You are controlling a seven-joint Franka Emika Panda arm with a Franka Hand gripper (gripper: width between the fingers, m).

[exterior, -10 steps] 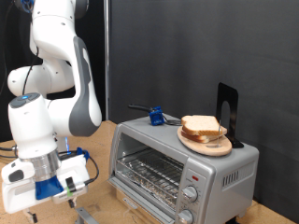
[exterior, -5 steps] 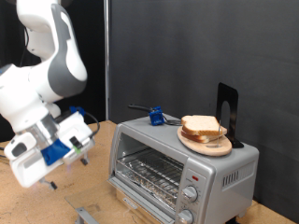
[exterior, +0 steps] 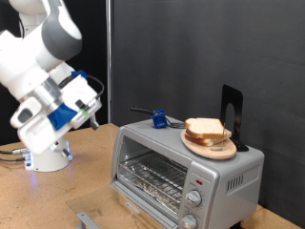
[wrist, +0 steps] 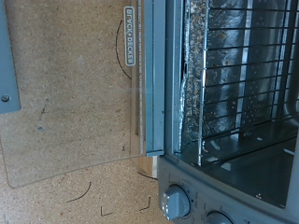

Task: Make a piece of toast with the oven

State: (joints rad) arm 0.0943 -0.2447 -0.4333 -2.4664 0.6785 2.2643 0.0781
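The white-and-blue gripper (exterior: 92,116) is hanging at nine o'clock of the open silver toaster oven (exterior: 186,170); its jaws stand fully open. Tan bread slices (exterior: 206,130) are sitting on top.

The oven (wrist: 220,140) stands on a speckled wooden tabletop (wrist: 65,103) with its glass door (wrist: 70,89) folded fully down, flat over the wood. A wire rack (wrist: 238,70) spans the cavity above crinkled foil (wrist: 193,79). Two round knobs (wrist: 177,199) sit on the silver front panel. The gripper shows to the left of the oven.
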